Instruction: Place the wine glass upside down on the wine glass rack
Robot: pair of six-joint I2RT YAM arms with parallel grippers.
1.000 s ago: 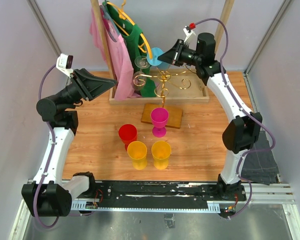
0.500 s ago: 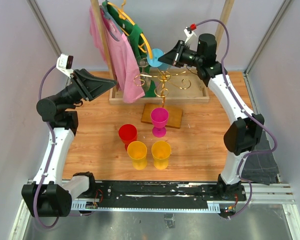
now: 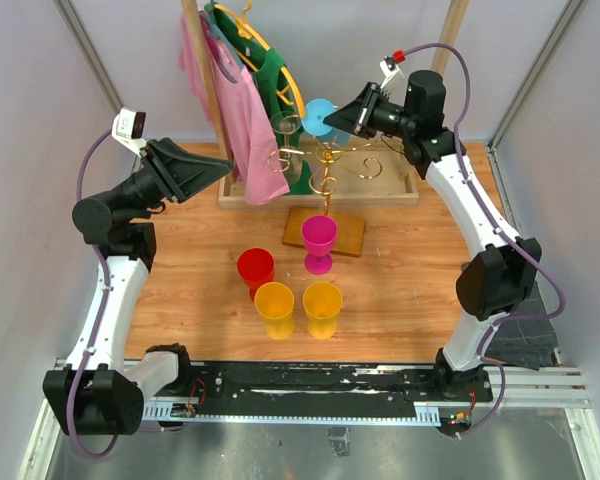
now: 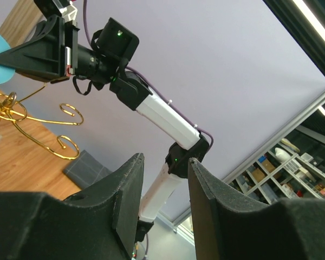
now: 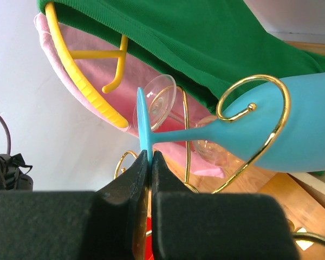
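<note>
Shifted right, right fingers (image 5: 124, 181) pinching smooth blue wine glass (image 5: 309, 135) foot, left fingers (image 4: 124, 189) parted

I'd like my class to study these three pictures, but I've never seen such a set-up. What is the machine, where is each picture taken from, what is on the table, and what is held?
These are two robot arms bolted to a wooden table, each ending in a two-finger gripper. One picture looks down from above; the other two come from a camera on each wrist. On the table stand a red cup, two yellow cups, a pink goblet and a gold wine glass rack, with a clothes rail behind. The right gripper pinches the foot of a blue wine glass, close to the rack's curls. The left gripper is open and empty.
</note>
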